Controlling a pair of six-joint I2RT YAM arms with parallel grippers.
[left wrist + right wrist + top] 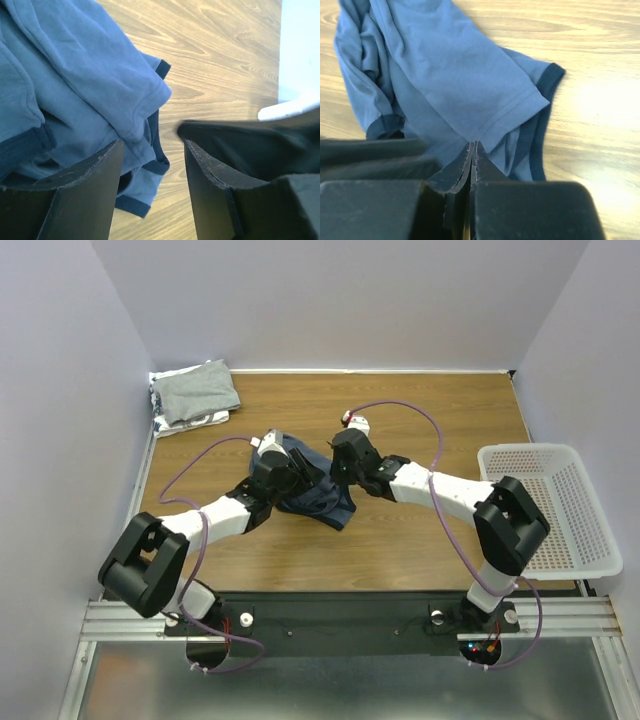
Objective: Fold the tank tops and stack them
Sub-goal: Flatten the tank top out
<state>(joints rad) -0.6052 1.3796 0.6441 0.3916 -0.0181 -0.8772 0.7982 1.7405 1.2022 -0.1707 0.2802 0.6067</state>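
Wood table point(420, 420), slate-blue tank top point(455, 85) diagonal far-left to near-right; right hand point(472, 145) closed above it, left hand point(152, 142) spread.

Three tank tops: slate-blue one point(322, 502), grey one point(198, 392), patterned one point(172, 423); one basket point(585, 540); left hand point(152, 150), right hand point(471, 149).

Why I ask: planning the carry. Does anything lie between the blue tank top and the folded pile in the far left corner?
No loose thing: only bare table shows between the blue tank top and the folded pile. The left gripper and its purple cable do hang over that side, though.
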